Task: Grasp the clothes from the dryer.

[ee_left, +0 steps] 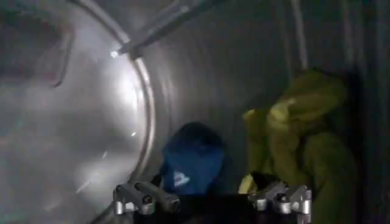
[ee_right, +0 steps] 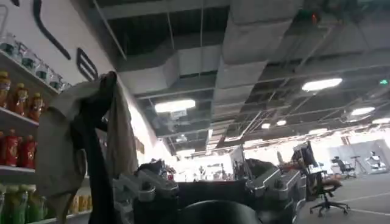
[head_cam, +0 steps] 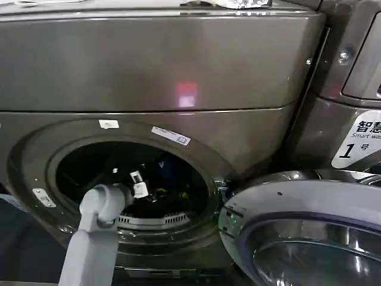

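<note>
Left gripper (ee_left: 213, 199), jaws apart, empty, inside big bronze-grey dryer (head_cam: 149, 71) drum. Yellow-green cloth (ee_left: 304, 134) bunched vs drum wall, beside blue item (ee_left: 194, 159). Risk: grabbing blue by mistake. Right gripper (ee_right: 210, 185) parked outside, jaws apart.

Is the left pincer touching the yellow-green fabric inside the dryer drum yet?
Cannot tell. In the left wrist view the open left pincer sits just before the yellow-green fabric; one fingertip overlaps it, without plain contact or gap.

A: Anything readable here?
B: The white sign (head_cam: 361, 140) on the neighbouring machine (head_cam: 351, 71), far right, reads "Smart wa…", cut off, under Chinese characters, with "1".
A: The stickers on the dryer (head_cam: 149, 65) port's rim?
B: Too small to read.
</note>
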Motion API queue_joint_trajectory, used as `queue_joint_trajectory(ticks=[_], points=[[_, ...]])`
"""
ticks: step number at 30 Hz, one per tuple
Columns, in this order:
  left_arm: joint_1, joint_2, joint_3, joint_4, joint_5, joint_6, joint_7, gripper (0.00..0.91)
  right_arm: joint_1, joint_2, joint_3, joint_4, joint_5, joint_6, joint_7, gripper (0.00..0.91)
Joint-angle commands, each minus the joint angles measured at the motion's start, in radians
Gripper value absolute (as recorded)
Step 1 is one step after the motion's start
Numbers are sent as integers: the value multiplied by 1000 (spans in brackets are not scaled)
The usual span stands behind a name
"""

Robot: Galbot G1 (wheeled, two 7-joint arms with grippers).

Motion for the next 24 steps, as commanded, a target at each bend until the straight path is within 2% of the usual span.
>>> queue_joint_trajectory(ticks=[1, 10, 24], points=[[-51, 28, 76, 65, 60, -79, 53, 907, 1, 0, -2, 0, -1, 1, -1, 907], [-90, 19, 113, 116, 130, -81, 52, 907, 7, -2, -12, -1, -3, 3, -2, 907], [-112, 11, 116, 201, 76, -69, 52, 907, -5, -12, -5, -7, 3, 0, -2, 907]])
